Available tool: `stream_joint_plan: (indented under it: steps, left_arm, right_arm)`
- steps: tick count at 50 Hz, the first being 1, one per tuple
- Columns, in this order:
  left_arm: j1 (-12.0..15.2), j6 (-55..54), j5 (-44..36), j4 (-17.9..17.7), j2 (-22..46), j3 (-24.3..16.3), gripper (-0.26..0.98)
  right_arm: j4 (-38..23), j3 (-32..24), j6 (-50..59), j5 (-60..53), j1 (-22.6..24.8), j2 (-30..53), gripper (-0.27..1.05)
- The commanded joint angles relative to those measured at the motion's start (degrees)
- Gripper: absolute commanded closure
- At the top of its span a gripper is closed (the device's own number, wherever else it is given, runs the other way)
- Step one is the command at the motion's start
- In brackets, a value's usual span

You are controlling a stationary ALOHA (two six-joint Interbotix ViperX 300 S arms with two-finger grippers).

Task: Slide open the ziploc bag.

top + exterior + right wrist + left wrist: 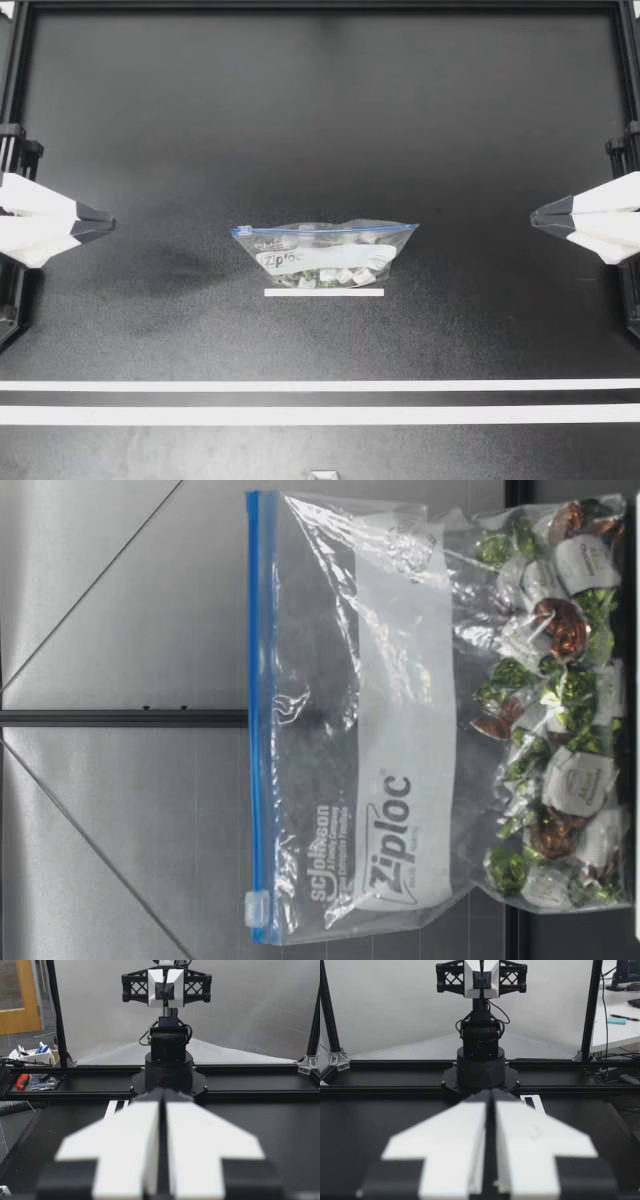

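A clear zip bag (323, 255) holding several wrapped sweets sits at the table's middle, its blue zip track on top. The pale slider (243, 231) sits at the track's end toward my left arm. My left gripper (110, 224) hovers far off at the table's left side, shut and empty. My right gripper (534, 217) mirrors it at the right side, also shut and empty. The low view shows the bag (400, 730) close up, sweets at the bottom, with the slider (257, 910) at one end of the zip track (256, 710); no gripper shows there. Each wrist view shows its own gripper (490, 1097) (161, 1094) with jaws together.
A short white tape strip (323, 292) lies just in front of the bag. Two long white lines (320, 385) (320, 414) cross the table nearer the front. Black frame rails (320, 6) border the table. Each wrist view faces the opposite arm's base (481, 1067) (169, 1072).
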Motion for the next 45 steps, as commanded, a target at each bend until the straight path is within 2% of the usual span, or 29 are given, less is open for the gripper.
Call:
stream_joint_plan:
  steps: [1,9,16,20,23,28,32,38,45]
  left_arm:
    - [0.35,-0.35,-0.09,-0.26,1.05,-0.7,0.87]
    - [0.35,-0.18,0.0,-0.18,1.41,-0.53,0.9]
    - [0.44,0.44,-0.35,-0.35,3.08,2.46,0.9]
    - [1.23,0.44,-0.7,-0.53,5.8,3.78,0.9]
    - [3.08,-0.44,-0.7,-1.32,8.61,4.31,0.89]
    - [5.36,-0.18,-1.76,-4.66,14.41,4.66,0.89]
    - [5.54,0.0,-4.75,-5.45,18.98,4.83,0.87]
    - [5.54,-0.18,-10.11,-5.71,25.49,4.83,0.78]
    - [5.54,-0.44,-14.68,-5.98,30.32,4.22,0.54]
  right_arm:
    - [-0.09,-0.26,0.0,-0.26,-0.26,0.26,0.91]
    - [-0.18,0.09,0.0,-0.97,-0.26,0.44,0.95]
    - [-0.18,-0.44,-0.18,-5.8,-0.53,1.41,0.95]
    - [-0.18,-0.88,-0.26,-10.28,-1.14,3.25,0.95]
    - [-0.09,-1.49,-0.26,-13.54,-2.11,5.71,0.95]
    - [-0.18,-3.69,-0.26,-16.61,-3.52,11.25,0.95]
    - [-0.18,-6.42,-0.26,-17.14,-4.48,16.26,0.95]
    - [-0.18,-10.9,-0.53,-17.14,-5.1,23.91,0.95]
    - [-0.18,-16.35,-0.62,-17.05,-5.45,32.34,0.91]
